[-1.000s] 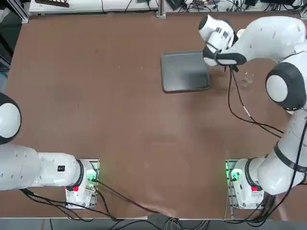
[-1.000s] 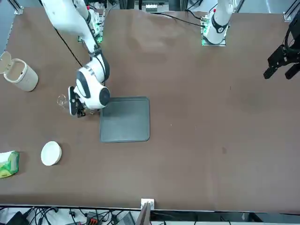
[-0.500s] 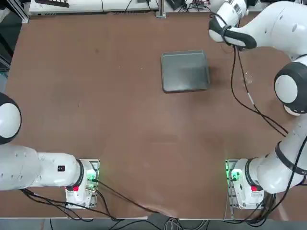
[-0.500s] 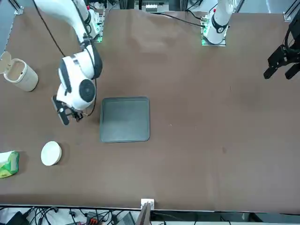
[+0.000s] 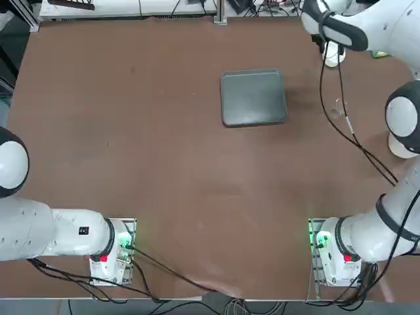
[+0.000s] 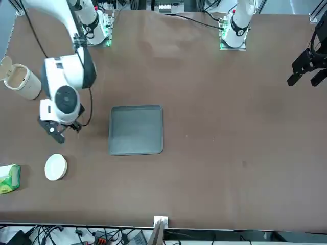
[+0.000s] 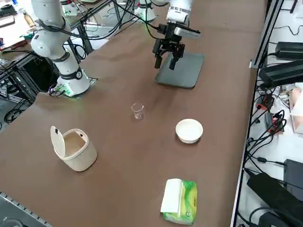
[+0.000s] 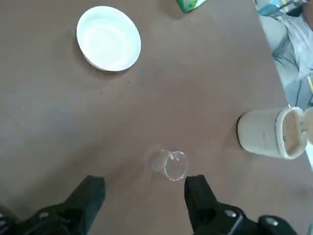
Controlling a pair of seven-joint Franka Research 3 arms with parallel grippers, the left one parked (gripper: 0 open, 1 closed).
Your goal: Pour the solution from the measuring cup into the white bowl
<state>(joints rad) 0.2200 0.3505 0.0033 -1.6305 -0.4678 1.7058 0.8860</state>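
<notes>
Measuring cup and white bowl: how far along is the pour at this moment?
Nothing looks done yet. The measuring cup stands upright on the table, unheld, apart from the white bowl. In hand: the right hand hangs open and empty above the table near the grey tray. Left: grasp the cup, carry it to the bowl and tip it.

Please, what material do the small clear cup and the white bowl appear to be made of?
The measuring cup looks like clear glass or hard plastic: see-through, with bright glints on its rim. The white bowl seems glazed ceramic or smooth plastic: plain, opaque, evenly white with a soft sheen. The look alone cannot settle either.
</notes>
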